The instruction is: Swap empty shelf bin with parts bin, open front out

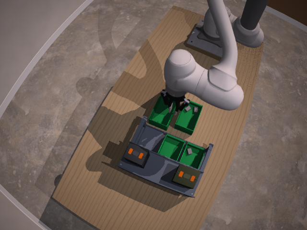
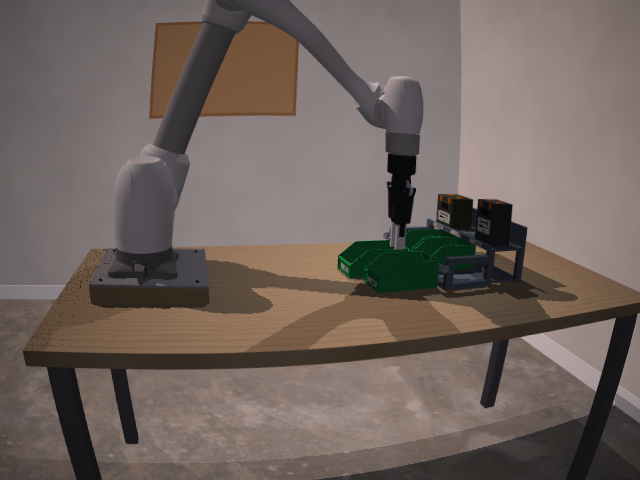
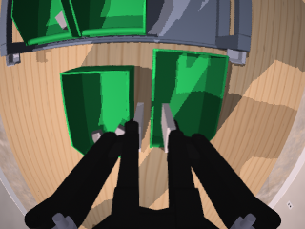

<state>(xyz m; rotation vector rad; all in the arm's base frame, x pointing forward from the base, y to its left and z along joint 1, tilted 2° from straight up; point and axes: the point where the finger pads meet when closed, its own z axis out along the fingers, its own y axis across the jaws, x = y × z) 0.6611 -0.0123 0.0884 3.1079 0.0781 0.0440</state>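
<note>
On the wooden table (image 1: 86, 198) (image 2: 180, 335) (image 3: 29, 119), the parts bin (image 1: 187, 120) (image 2: 356, 255) (image 3: 114, 95) sits just beside the gripper (image 1: 173, 110) (image 2: 397, 237) (image 3: 152, 127), whose fingers stand slightly apart.

White, rounded arm segments (image 1: 223, 91) (image 2: 330, 46); dark grey tubular link (image 1: 253, 15) (image 2: 193, 87); black gripper (image 1: 174, 109) (image 2: 397, 243) (image 3: 152, 113), pale flat fingertips (image 1: 170, 108) (image 2: 397, 237).

around me, plain grey walls (image 1: 22, 32) (image 2: 351, 56) and a brown board (image 2: 248, 72) meet a mottled concrete floor (image 1: 62, 62) (image 2: 289, 408) in dim light.
</note>
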